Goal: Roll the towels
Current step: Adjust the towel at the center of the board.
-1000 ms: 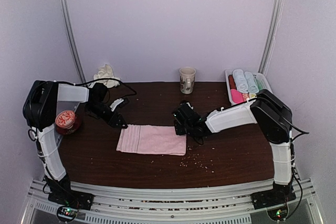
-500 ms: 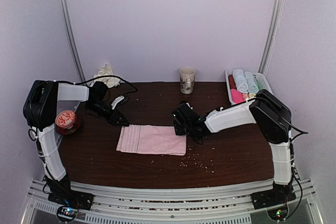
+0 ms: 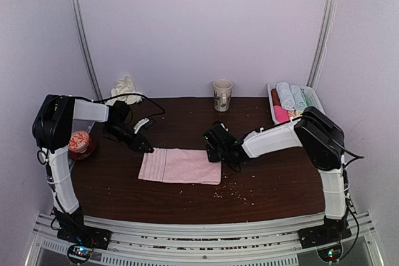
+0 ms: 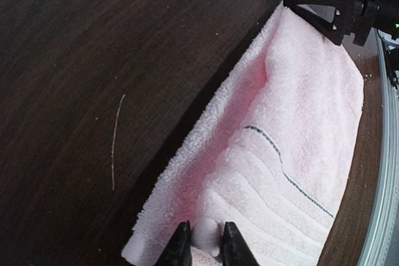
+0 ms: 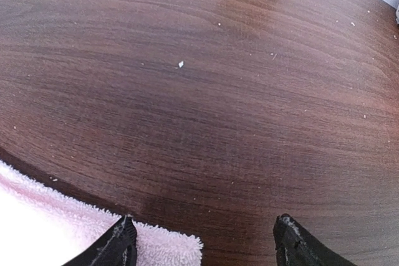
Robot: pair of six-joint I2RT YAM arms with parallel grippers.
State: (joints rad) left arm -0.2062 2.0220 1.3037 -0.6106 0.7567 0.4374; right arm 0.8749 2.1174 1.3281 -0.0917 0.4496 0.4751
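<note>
A pale pink towel point(image 3: 181, 166) lies flat on the dark wooden table point(image 3: 274, 179), folded into a long rectangle. My left gripper point(image 3: 147, 148) is at its far left corner, shut on a small fold of the towel point(image 4: 293, 129), as the left wrist view shows. My right gripper point(image 3: 216, 149) is at the towel's far right corner, open wide, with one finger point(image 5: 118, 244) over the towel's corner point(image 5: 168, 244) and the other on bare table. A cream-white towel point(image 3: 126, 88) lies crumpled at the back left, off the table's edge.
A white tray point(image 3: 272, 95) at the back right holds several rolled towels, light blue-grey and bright coloured. A mug stands at the back centre. A red round tin point(image 3: 79, 143) sits at the left edge. Crumbs lie near the front.
My left gripper has barely moved at the towel's far left corner and has closed on it. My right gripper has barely moved.
</note>
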